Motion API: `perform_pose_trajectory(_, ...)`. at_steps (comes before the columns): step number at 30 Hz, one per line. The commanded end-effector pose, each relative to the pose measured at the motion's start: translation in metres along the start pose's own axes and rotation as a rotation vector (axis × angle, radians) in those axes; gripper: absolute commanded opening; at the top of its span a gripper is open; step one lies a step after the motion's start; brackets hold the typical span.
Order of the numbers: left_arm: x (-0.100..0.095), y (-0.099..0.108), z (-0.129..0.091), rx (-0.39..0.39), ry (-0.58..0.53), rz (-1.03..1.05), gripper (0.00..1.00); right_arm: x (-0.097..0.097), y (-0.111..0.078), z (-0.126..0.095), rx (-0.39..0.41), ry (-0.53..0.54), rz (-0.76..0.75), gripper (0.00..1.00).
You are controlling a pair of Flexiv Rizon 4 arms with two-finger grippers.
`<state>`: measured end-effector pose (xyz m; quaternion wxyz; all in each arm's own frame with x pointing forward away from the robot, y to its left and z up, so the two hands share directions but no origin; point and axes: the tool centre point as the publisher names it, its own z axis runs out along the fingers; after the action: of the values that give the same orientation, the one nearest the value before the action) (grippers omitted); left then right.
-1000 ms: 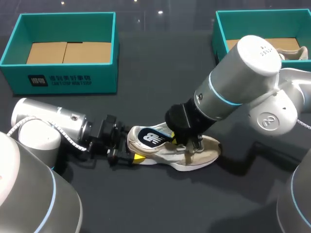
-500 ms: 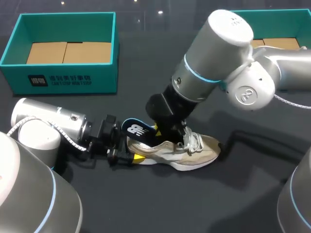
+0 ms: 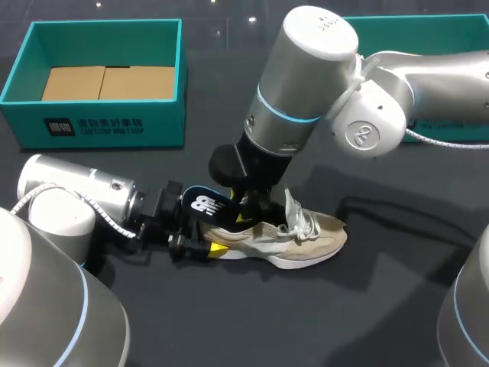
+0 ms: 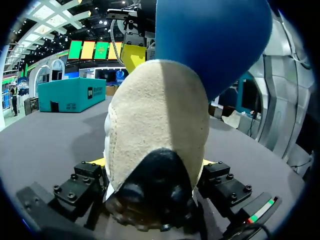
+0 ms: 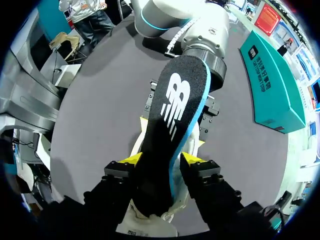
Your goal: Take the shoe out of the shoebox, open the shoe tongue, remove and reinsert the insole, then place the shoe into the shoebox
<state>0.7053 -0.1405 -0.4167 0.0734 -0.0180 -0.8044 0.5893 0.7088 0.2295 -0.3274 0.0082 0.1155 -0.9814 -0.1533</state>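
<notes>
A beige shoe [image 3: 302,237] stands upright on the dark table, toe to the right. My left gripper [image 3: 192,243] has its fingers on both sides of the heel [image 4: 160,125], shut on the shoe. A black insole [image 3: 205,205] with a white logo and a blue underside [image 4: 215,40] slants up out of the shoe's opening, over the left gripper. From above, my right gripper [image 3: 256,208] comes down at the opening. In the right wrist view the insole [image 5: 175,105] lies between its parted yellow tips [image 5: 162,162], and the gripper looks open.
A teal shoebox [image 3: 99,122] with brown cardboard inside stands at the back left. A second teal box [image 3: 428,23] stands at the back right, partly hidden by my right arm. Bare dark table lies in front of the shoe.
My right arm has swung left and lifted, drawing the insole's heel end up out of the shoe toward the left gripper. Its fingers have parted. The left arm has stayed on the heel.
</notes>
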Motion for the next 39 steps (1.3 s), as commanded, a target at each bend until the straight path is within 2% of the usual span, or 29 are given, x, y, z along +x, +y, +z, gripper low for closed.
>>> perform_pose_trajectory(1,0.0,0.0,0.0,-0.001,0.0,0.0,0.0,0.0,0.003,-0.009,0.022,0.011,0.049,0.93)
perform_pose_trajectory(3,0.0,0.0,0.0,-0.001,0.0,0.0,0.0,-0.001,0.002,-0.014,0.02,0.026,0.071,1.0)
perform_pose_trajectory(8,0.0,0.0,0.0,-0.001,0.0,0.0,0.0,-0.004,-0.001,-0.025,0.002,0.08,0.161,1.0)
perform_pose_trajectory(20,0.0,0.0,0.0,-0.001,0.0,0.0,0.0,-0.004,-0.001,-0.025,0.002,0.08,0.161,1.0)
perform_pose_trajectory(23,0.0,0.0,0.0,-0.001,0.0,0.0,0.0,-0.001,0.004,-0.025,-0.096,0.102,0.159,1.0)
perform_pose_trajectory(26,0.0,0.0,0.0,-0.001,0.0,0.0,0.0,-0.002,0.011,-0.027,-0.166,0.181,0.217,1.0)
perform_pose_trajectory(28,0.0,0.0,0.0,-0.001,0.0,0.0,0.0,-0.003,0.013,-0.028,-0.207,0.186,0.237,1.0)
perform_pose_trajectory(36,0.0,0.0,0.0,-0.001,0.0,0.0,0.0,-0.006,0.017,-0.023,-0.263,0.276,0.311,1.0)
perform_pose_trajectory(39,0.0,0.0,0.0,-0.001,0.0,0.0,0.0,-0.007,0.016,-0.021,-0.273,0.308,0.349,0.84)
